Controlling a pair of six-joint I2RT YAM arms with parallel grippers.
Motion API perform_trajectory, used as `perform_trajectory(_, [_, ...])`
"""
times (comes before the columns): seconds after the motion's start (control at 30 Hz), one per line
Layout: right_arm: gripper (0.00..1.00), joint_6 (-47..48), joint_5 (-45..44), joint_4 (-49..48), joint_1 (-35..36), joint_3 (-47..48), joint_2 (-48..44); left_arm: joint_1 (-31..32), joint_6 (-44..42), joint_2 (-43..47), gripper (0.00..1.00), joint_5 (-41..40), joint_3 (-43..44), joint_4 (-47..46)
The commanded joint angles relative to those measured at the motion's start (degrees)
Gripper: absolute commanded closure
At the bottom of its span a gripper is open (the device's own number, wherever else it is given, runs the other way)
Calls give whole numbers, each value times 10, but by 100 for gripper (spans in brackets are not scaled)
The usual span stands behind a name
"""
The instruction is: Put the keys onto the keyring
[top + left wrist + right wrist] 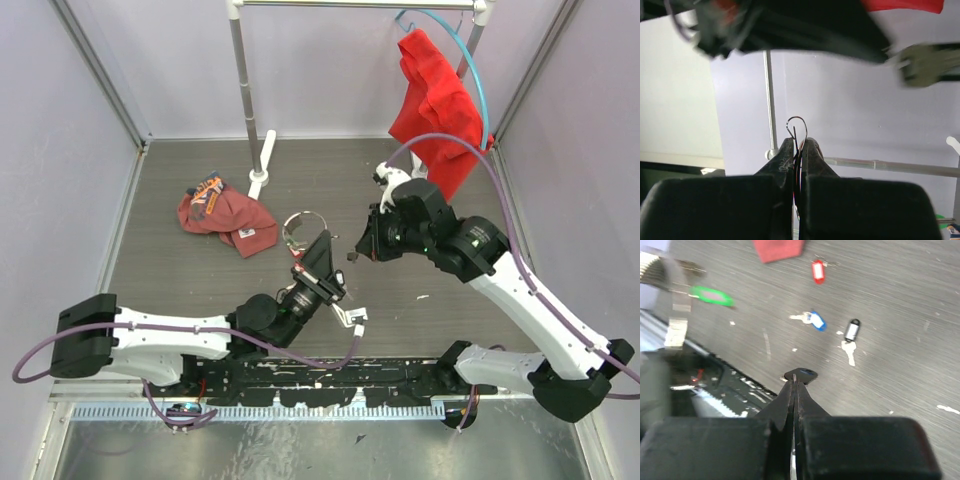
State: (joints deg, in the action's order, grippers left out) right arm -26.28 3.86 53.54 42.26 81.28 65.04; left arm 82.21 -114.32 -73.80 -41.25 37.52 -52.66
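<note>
My left gripper (322, 241) is raised over the table, shut on the keyring (300, 225), a thin silver wire loop. In the left wrist view the keyring (796, 124) sticks up edge-on from the pinched fingertips (787, 152). Just to its right, my right gripper (353, 256) is shut on a key. That key's dark head (802, 374) pokes out past the shut tips in the right wrist view. On the table below lie keys with a red tag (817, 271), a blue tag (816, 321) and a black tag (852, 330).
A crumpled red cap (226, 215) lies at the back left of the table. A clothes rack pole (243, 90) stands behind it with a white hook (262, 160) at its foot. A red shirt (437, 100) hangs on a blue hoop hanger (476, 70) at the back right.
</note>
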Motion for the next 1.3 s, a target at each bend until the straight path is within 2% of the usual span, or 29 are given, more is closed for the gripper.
perform_trajectory(0.0, [99,19,-76,-15,-6,-99,-1,8,74,62,100,-8,20,21])
perform_trajectory(0.1, [98,14,-76,-25,-9,-160,19,17,191,116,100,-16,41,170])
perform_trajectory(0.17, [93,11,-71,-37,-14,-191,29,20,291,154,100,-8,70,296])
perform_trajectory(0.23, [87,11,-62,-51,-18,-220,42,21,388,185,100,18,104,411])
perform_trajectory(0.3, [83,16,-52,-66,-23,-247,62,22,459,210,100,52,125,479])
perform_trajectory(0.53, [59,22,-38,-163,-48,-315,65,21,582,227,100,122,165,581])
perform_trajectory(0.73, [49,86,-66,-183,-48,-246,-71,22,643,237,100,190,183,625])
perform_trajectory(0.9, [44,154,92,-259,-49,-196,-180,21,674,246,100,230,193,631])
perform_trajectory(1.1, [44,151,294,-289,-49,-131,-176,21,707,247,100,271,218,648])
perform_trajectory(1.27, [47,118,329,-262,-48,-79,-133,21,718,231,100,268,240,668])
